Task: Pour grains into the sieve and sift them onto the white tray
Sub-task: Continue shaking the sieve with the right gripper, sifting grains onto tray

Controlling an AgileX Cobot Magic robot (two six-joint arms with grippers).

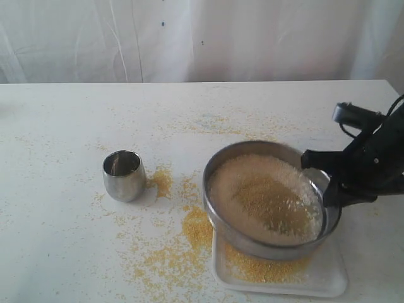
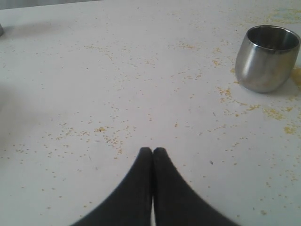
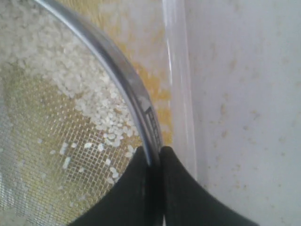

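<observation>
A white surface (image 1: 63,126) speckled with stray yellow granules runs in front of a pale curtain (image 1: 189,38). Farthest left, and visible only from the left wrist camera, the black left fingers (image 2: 143,165) are pressed tip to tip with nothing between them, hovering over the surface. To their right stands a small, shiny steel cup (image 1: 124,175), upright with its mouth facing up. Right of the cup, spilled meal (image 1: 197,227) lies in loose golden patches on the surface. Right of centre is the sieve (image 1: 252,243), large, round and tilted, placed over the white tray (image 1: 328,274). The grains (image 1: 265,199) are inside it, with whitish coarse bits ringing a golden patch on the mesh. More fine golden meal lies on the tray beneath the sieve's near edge. At the far right, the black right fingers (image 3: 181,188) are clamped on the sieve's rim wall, one inside it and one outside.
</observation>
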